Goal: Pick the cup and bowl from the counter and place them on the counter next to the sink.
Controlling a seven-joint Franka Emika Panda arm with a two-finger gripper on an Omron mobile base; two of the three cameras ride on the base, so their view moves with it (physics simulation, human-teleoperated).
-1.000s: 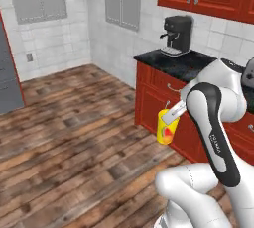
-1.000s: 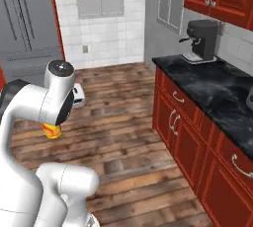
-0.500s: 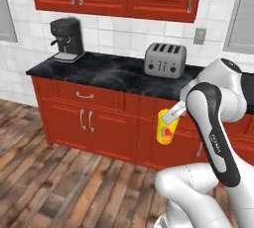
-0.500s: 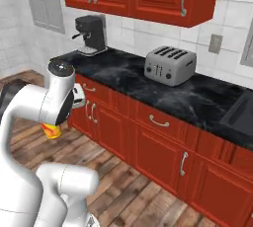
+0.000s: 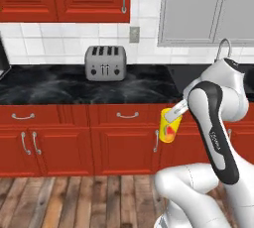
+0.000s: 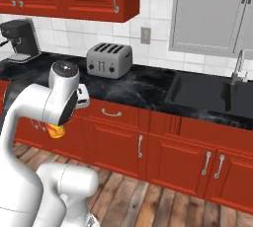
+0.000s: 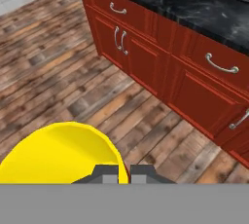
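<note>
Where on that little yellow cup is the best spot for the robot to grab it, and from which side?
By the rim, from above, much as the gripper holds it now: fingers shut on the wall at the open mouth. The cup is a small, handleless, upright tumbler, so its thin top edge is the easiest part to pinch, and a grip from above should keep it level for setting down on the counter.

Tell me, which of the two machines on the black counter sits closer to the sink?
The silver toaster, with four slots on top. It stands midway along the counter, while the black coffee machine sits at the far end, away from the sink.
</note>
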